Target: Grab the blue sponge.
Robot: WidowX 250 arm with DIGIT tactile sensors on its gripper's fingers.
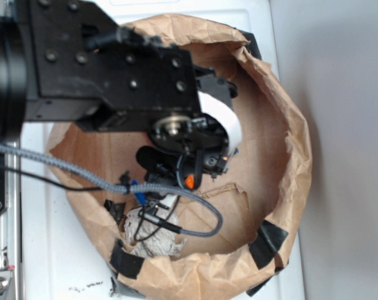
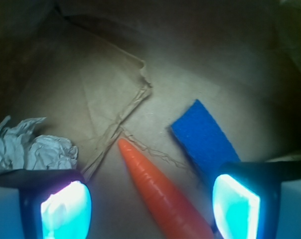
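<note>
Wrist view: my jaws [image 2: 150,204] stand wide apart and empty above the paper bag's floor [image 2: 105,89], the blue sponge [image 2: 203,137] ungrasped just ahead of the right jaw, the carrot [image 2: 160,194] between them; centring and closing remain.

The blue sponge [image 2: 204,136] is bright, plain blue. The carrot [image 2: 160,194] is solid orange. The wad of cloth [image 2: 33,148] is whitish-grey. The paper bag [image 1: 289,125] is creased brown, patched with black tape [image 1: 268,240] along its rim. The pincer [image 2: 150,206] has black fingers with pads [image 2: 66,209] glowing cyan-white. The arm [image 1: 107,69] is black; its cable [image 1: 64,165] is braided grey. The desk [image 1: 45,250] is white.
</note>
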